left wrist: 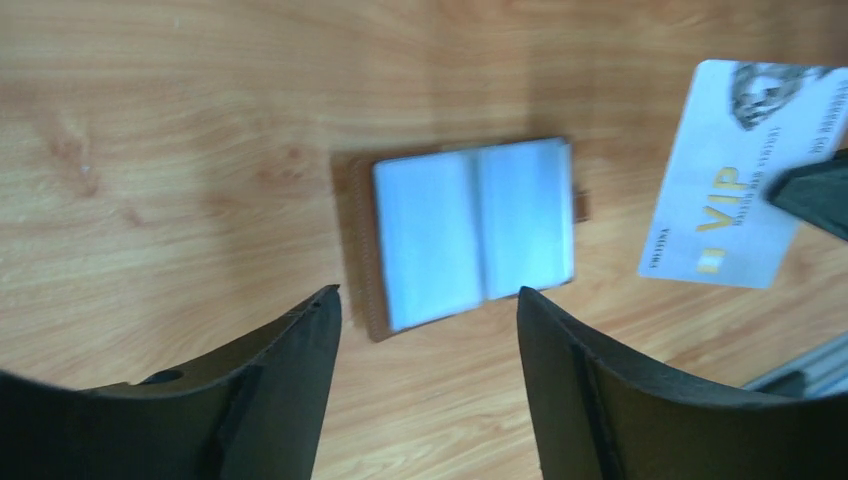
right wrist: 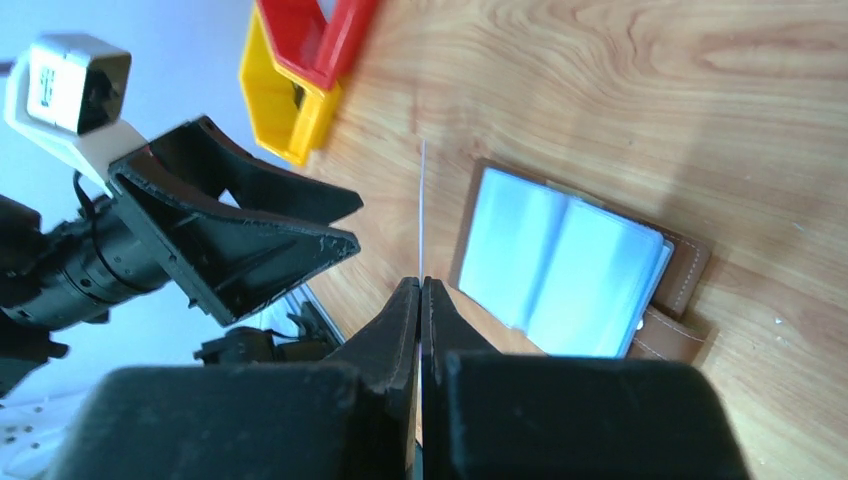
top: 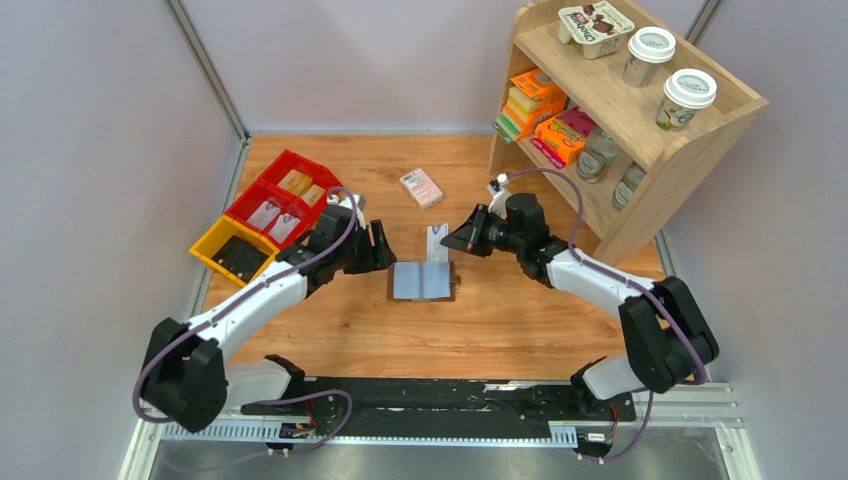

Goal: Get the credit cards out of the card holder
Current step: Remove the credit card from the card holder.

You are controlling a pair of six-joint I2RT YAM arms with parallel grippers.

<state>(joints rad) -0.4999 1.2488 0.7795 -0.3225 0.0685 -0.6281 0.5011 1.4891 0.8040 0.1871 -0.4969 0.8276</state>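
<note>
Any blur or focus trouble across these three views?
Left wrist: the open brown leather wallet is blurred, the pale grey-white VIP card soft but legible. Right wrist: sharp, that card edge-on as a thin line. Top external: crisp, evenly lit.

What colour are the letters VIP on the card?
Gold, on the pale card; the left wrist view shows it best.

The right end effector (right wrist: 421, 288) pinches a thin white credit card (right wrist: 422, 200), seen edge-on as a bright upright line rising from between its 2 closed black fingers, above a light wooden surface (right wrist: 700, 120). Just right of the card, a brown leather card holder (right wrist: 570, 265) lies open and flat, 2 pale blue pocket pages facing up, its tab at the lower right. At left, the left end effector (right wrist: 357, 224), fingers parted, points toward the card. A red plastic bin (right wrist: 320, 30) and a yellow plastic bin (right wrist: 285, 100) sit at the top edge.
</note>
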